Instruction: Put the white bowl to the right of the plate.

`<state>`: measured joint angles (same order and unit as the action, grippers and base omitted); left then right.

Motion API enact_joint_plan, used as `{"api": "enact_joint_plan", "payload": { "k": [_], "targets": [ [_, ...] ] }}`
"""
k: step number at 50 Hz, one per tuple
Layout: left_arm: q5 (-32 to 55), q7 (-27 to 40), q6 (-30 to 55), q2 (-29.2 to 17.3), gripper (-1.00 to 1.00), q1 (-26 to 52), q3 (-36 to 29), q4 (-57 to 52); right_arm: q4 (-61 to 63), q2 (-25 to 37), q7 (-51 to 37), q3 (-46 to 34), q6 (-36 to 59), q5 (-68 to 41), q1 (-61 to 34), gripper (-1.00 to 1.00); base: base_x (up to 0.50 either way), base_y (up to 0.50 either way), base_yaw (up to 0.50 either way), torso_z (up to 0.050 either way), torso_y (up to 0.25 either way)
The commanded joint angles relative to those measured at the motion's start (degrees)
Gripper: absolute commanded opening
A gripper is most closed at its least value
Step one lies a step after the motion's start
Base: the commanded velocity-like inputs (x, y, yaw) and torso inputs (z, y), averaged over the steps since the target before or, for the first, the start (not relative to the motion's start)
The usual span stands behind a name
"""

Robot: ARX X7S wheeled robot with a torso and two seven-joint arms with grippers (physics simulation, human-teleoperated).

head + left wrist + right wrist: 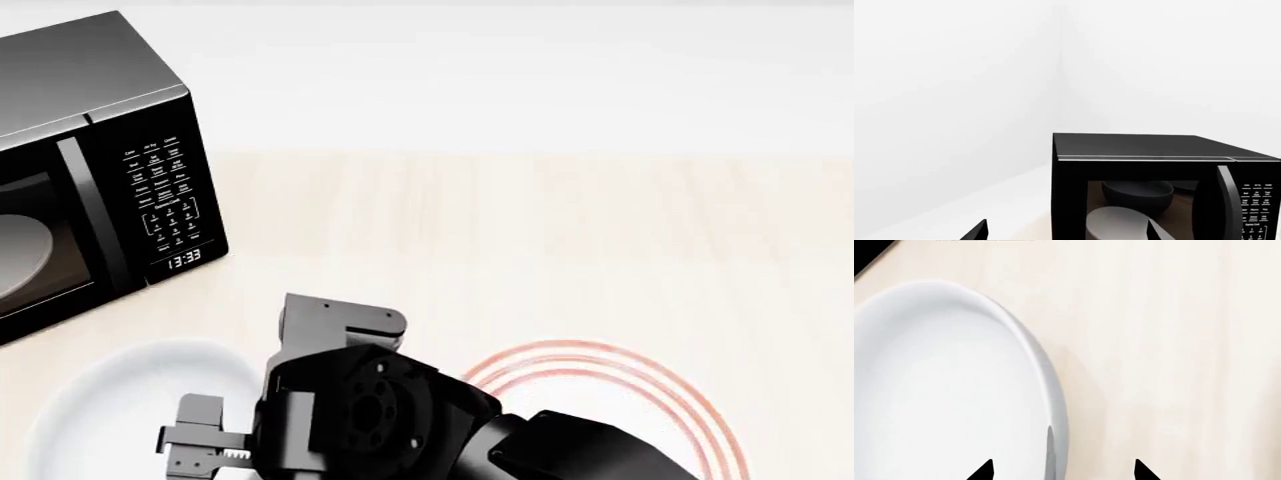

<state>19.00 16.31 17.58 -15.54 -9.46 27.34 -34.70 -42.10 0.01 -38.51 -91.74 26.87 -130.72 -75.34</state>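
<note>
Although only part of it shows, the white bowl (120,400) reads as plain, glossy and deep, with a smooth rounded rim and no markings. It sits on the pale wooden table (561,240) at the near left of the head view, just in front of the microwave (94,170). The plate (667,400), marked by thin red-orange rings, lies to the bowl's right, so the bowl is on the plate's left side.

Between bowl and plate, a black arm (387,410) reaches in from the near edge and covers part of each. From the right wrist view, the right gripper (1063,471) hangs over the bowl's rim, its two dark fingertips (984,471) spread wide, one over the bowl's inside and the other over bare table; they hold nothing.

The left gripper (1066,231) faces the microwave's glass door, fingers also wide apart and empty, with white walls (954,75) behind. The microwave's keypad and a lit clock face the table.
</note>
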Motion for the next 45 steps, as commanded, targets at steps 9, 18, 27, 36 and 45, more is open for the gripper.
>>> {"api": "enact_joint_plan", "payload": {
  "k": [9,18,27,36,45],
  "targets": [
    [0.22,0.24,-0.29,-0.3,1.0,-0.15,-0.22,0.09,0.12,-0.01,2.04,0.06,0.37,1.72,0.12,1.0,0.0,0.0,0.0,0.0,0.0],
    [0.35,0.36,-0.45,-0.4,1.0,-0.3,-0.23,0.1,-0.12,-0.01,1.92,0.03,0.37,1.99,0.24,1.0,0.0,0.0,0.0,0.0,0.0],
    [0.52,0.44,-0.62,-0.48,1.0,-0.51,-0.24,0.03,-0.01,-0.01,0.74,0.04,0.85,2.08,0.1,-1.0,0.0,0.0,0.0,0.0,0.0],
    [0.94,0.53,-0.74,-0.53,1.0,-0.93,0.0,-0.47,0.07,-0.01,0.25,0.05,0.79,1.92,-0.55,-1.0,0.0,0.0,0.0,0.0,0.0],
    [0.8,0.71,-0.73,-0.68,1.0,-0.6,-0.47,-0.14,1.33,0.0,-3.86,0.22,0.99,-1.14,-4.05,-1.0,0.0,0.0,0.0,0.0,0.0]
  ]
}}
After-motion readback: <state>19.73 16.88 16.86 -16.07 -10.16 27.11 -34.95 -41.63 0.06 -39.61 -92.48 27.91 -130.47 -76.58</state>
